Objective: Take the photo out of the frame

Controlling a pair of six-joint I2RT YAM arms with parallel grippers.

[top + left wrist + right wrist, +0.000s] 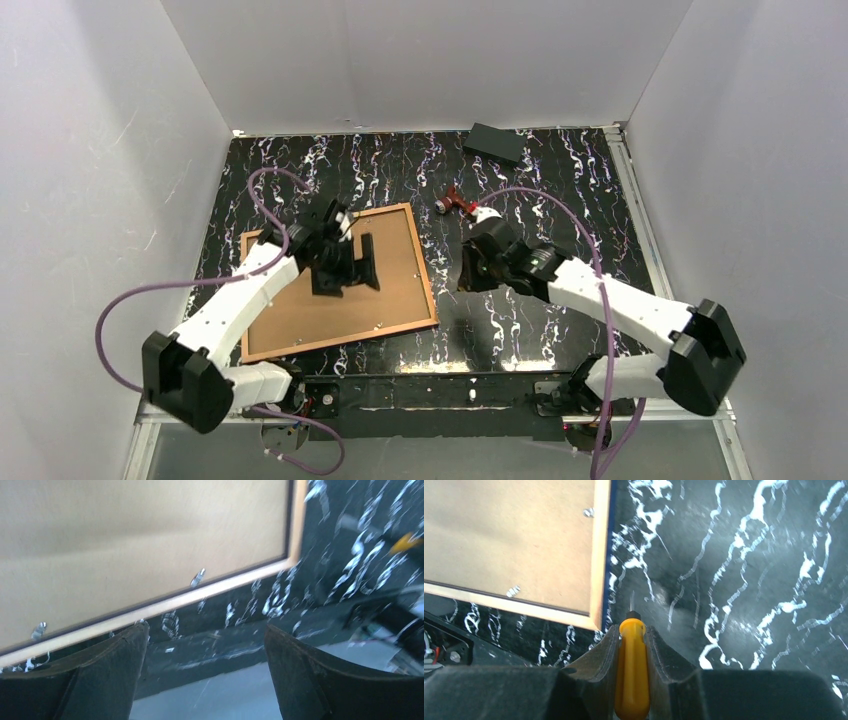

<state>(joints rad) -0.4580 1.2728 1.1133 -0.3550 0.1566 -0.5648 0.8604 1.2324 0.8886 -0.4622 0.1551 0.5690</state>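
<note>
Clamping a yellow-handled tool point(631, 680), the right gripper point(631, 630) stood beside the frame point(600, 555) — the left gripper point(205, 635) had its jaws apart. Probably the metal tabs point(197, 577) over the photo point(125, 555) needed bending next.

Bright even light from above, soft shadows. Left wrist view blurred, pale. Right wrist view sharper, foreground soft.

Frame point(422, 263) lies face-down, tilted; photo point(300, 315) inside, brown board back up.
</note>
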